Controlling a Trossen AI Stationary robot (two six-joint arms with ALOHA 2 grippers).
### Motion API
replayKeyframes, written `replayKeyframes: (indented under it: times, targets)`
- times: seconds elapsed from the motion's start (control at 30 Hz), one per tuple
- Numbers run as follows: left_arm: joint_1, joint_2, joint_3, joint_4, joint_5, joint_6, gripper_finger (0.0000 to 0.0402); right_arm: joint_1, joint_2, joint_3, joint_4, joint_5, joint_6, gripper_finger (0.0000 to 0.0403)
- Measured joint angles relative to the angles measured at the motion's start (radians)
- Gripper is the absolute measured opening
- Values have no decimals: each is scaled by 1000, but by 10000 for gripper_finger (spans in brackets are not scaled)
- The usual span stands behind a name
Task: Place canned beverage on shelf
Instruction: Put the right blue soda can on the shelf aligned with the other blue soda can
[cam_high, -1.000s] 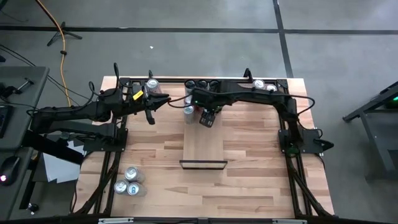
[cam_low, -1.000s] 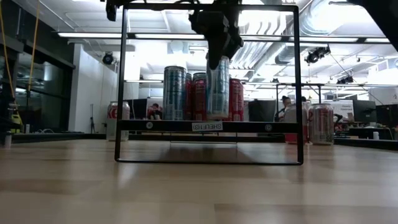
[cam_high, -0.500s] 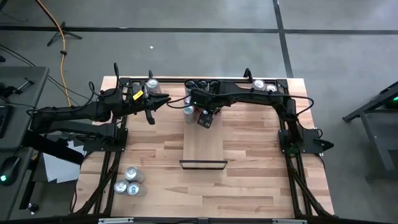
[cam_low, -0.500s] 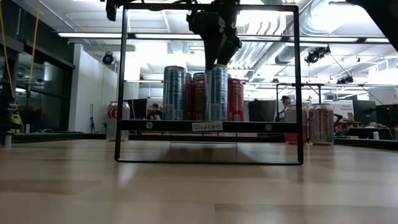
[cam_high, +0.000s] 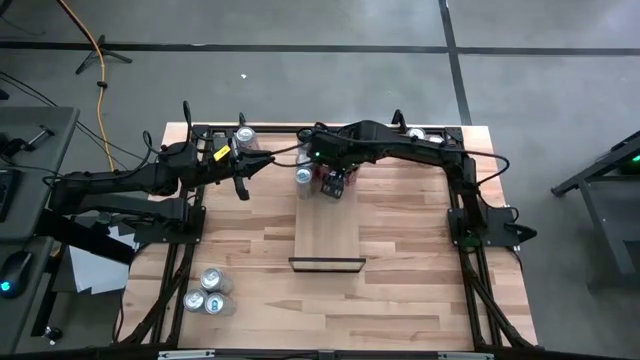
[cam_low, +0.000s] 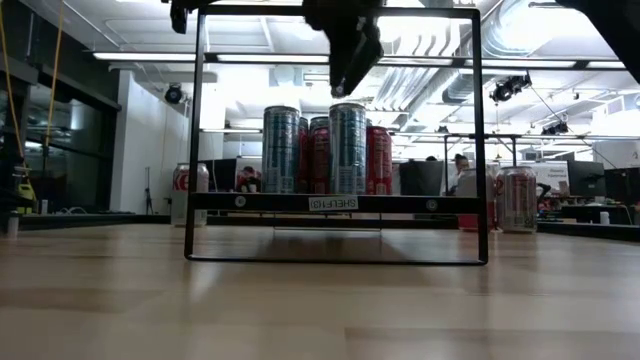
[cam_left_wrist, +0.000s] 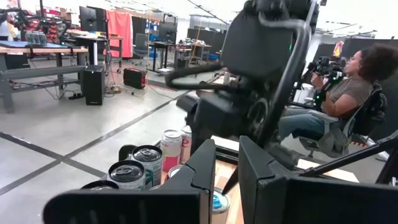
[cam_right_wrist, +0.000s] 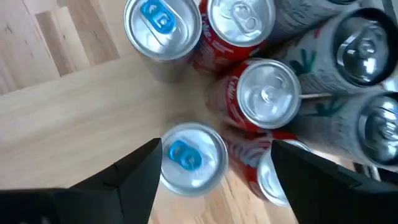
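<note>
A blue-and-silver canned beverage (cam_low: 347, 148) (cam_right_wrist: 189, 163) stands upright on its base on the shelf (cam_high: 328, 228), at the shelf's far end among several other cans. My right gripper (cam_low: 345, 72) (cam_right_wrist: 216, 149) hangs open just above the can, pointing steeply down. Its fingers stand on either side of the can's top and are clear of it. The shelf shows edge-on in the low view as a black bar (cam_low: 335, 202). My left gripper (cam_high: 243, 180) (cam_left_wrist: 227, 163) waits shut and level over the table's far left.
Red and blue cans (cam_right_wrist: 267, 93) (cam_low: 281, 148) crowd the shelf beside and behind the placed can. More cans stand at the far left (cam_high: 243, 137), far right (cam_high: 425, 137) and near left (cam_high: 208, 290) of the table. A black frame (cam_low: 478, 130) surrounds the shelf. A seated person (cam_left_wrist: 348, 93) is beyond the table.
My right gripper has let go of the blue-and-silver can and risen straight up, clear of its top. The can, a second ago held slightly tilted at the shelf, now stands upright on it by itself.
</note>
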Motion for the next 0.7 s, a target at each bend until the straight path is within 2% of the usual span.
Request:
replayKeyframes:
  times: [0.17,0.33,0.53,0.57,0.7]
  targets:
    - [0,0,0,0,-18,2,17,42,-26,8,-122,5,-28,262]
    - [0,0,0,-12,-18,2,17,102,-148,-138,-138,59,15,182]
    - [0,0,0,-56,30,1,17,145,-449,-550,1,47,191,25]
    - [0,0,0,-61,40,1,17,151,-511,-633,49,36,231,13]
    - [0,0,0,-76,78,1,17,178,-747,-955,306,19,418,18]
